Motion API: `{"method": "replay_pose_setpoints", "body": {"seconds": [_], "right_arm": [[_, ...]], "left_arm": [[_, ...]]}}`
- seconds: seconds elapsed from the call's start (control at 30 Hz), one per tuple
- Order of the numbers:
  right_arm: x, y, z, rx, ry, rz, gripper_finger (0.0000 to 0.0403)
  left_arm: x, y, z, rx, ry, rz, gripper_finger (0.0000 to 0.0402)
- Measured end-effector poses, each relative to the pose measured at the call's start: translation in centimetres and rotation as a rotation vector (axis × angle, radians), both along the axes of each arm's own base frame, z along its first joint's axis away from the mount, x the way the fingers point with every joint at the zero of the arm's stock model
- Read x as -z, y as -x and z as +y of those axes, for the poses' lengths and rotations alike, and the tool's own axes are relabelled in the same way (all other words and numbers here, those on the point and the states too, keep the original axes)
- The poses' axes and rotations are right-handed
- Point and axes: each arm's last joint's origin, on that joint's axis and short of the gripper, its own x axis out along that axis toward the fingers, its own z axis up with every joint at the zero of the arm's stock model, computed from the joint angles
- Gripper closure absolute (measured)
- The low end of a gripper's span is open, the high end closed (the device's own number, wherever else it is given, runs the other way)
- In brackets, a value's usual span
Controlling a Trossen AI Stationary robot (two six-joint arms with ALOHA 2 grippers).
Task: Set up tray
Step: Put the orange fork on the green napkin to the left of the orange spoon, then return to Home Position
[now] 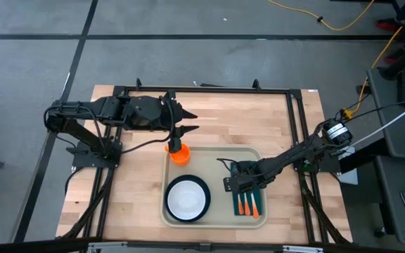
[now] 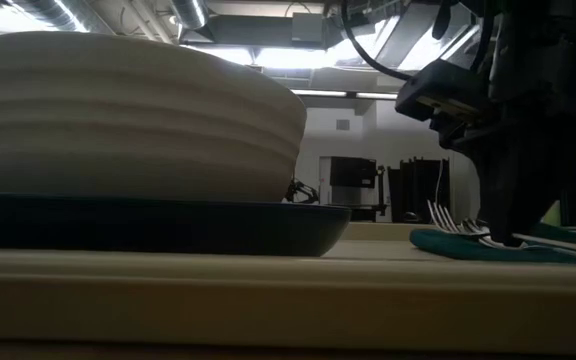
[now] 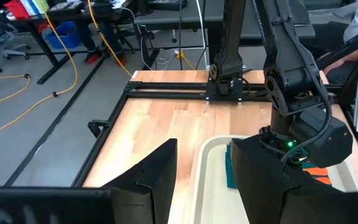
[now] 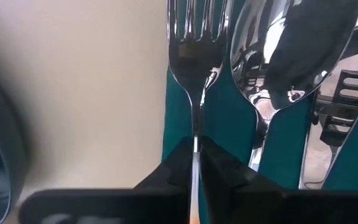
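1. Right now the right gripper [image 4: 194,163] has its fingers pinched on the neck of the fork [image 4: 192,43]; the fork lies along the teal napkin [image 4: 229,127], so it looks set down but not yet let go.
2. Just beside the fork on the same napkin sits the spoon [image 4: 272,56]; a third utensil lies past the spoon, mostly hidden, type unclear.
3. From above, the right gripper [image 1: 239,181] is low over the right side of the tray [image 1: 216,219]; three orange handles [image 1: 247,206] stick out from under it.
4. The tray sits on the near middle of the wooden table [image 1: 216,119], long side toward the near edge.
5. The left gripper [image 1: 188,121] hovers above the orange cup [image 1: 179,152] at the tray's far-left corner; its fingers stand apart, holding nothing.
6. Done, as a judgement: dark teal plate [image 1: 187,199] on the tray's left half with the white bowl [image 1: 185,197] on it; cup placed; napkin down; cutlery laid out.
7. Left, as a judgement: release the fork, pull both arms clear; nothing else waiting on the table is visible.
8. Count: one tray; one plate; one bowl; one cup; one napkin; one fork; one spoon; three orange-handled utensils in all.
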Motion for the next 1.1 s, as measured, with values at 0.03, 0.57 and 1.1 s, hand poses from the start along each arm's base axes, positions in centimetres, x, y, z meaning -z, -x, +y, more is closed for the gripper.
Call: {"method": "replay_pose_setpoints", "body": {"seconds": [0.03, 0.57, 1.1], "right_arm": [[0.0, 0.0, 0.0, 0.000, 0.000, 0.000, 0.0372], [-0.1, 0.0, -0.1, 0.013, 0.025, -0.011, 0.0357], [-10.6, 1.4, -1.3, -0.158, 0.378, -0.412, 0.0396]], "left_arm": [[0.0, 0.0, 0.0, 0.000, 0.000, 0.000, 0.0256], [0.0, 0.0, 0.0, -0.003, 0.007, -0.002, 0.0256], [-0.3, 0.4, 0.1, 0.001, -0.004, -0.013, 0.0256]]}}
